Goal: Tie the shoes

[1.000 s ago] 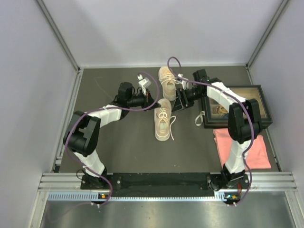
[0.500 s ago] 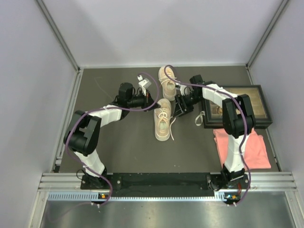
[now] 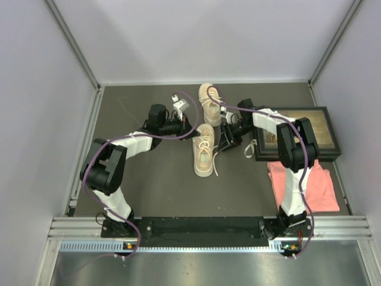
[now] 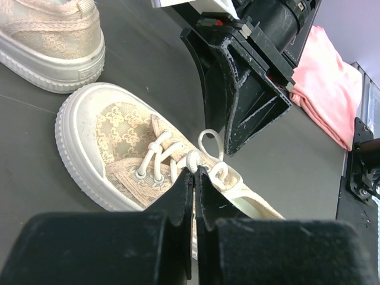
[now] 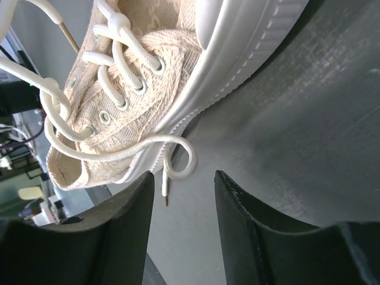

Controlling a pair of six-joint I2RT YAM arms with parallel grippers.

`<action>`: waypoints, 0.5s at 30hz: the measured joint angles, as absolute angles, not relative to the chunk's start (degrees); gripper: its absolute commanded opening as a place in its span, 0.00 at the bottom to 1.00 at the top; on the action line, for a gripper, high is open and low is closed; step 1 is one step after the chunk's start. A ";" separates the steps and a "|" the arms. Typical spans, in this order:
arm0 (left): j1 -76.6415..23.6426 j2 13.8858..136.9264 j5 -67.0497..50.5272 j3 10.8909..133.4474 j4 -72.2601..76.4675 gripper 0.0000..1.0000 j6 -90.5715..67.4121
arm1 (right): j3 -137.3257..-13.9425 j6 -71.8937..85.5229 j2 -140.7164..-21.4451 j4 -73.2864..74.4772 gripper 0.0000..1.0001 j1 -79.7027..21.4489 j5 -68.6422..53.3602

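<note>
Presently the left pincer point(image 4: 194, 171) is clenching a white lace point(image 4: 191, 159) atop the nearer shoe point(image 3: 203, 152) on the worktop point(image 3: 155, 179), apparently to tension it, while the right pincer point(image 5: 184, 184), jaws apart, is straddling the loose lace end point(image 5: 164, 178) beside its sole.

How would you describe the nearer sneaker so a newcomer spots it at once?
On the dark table, two beige sneakers lie left of a framed picture. The nearer sneaker is closer to the arm bases. Unlike the farther sneaker, its white lace is pinched by the left end effector.
</note>
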State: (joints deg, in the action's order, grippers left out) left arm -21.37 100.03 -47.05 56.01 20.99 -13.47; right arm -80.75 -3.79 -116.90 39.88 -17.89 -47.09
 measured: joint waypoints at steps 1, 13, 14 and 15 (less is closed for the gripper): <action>-21.28 100.03 -47.05 56.01 20.93 0.00 -13.47 | -80.49 -3.44 -116.90 39.77 0.44 -17.89 -47.24; -21.06 100.05 -47.05 56.01 20.73 0.00 -13.43 | -80.31 2.26 -119.02 35.64 0.00 -17.89 -49.36; -20.95 100.05 -47.05 56.01 20.73 0.00 -13.45 | -80.31 2.70 -119.04 35.83 0.00 -17.89 -49.32; -20.82 100.05 -47.00 56.01 20.67 0.00 -13.47 | -80.31 2.20 -119.02 35.99 0.00 -17.87 -49.34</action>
State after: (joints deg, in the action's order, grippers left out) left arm -20.82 100.05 -47.00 56.01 20.67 -13.47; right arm -80.31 2.20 -119.02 35.99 -17.87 -49.34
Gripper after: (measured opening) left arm 0.014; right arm 0.027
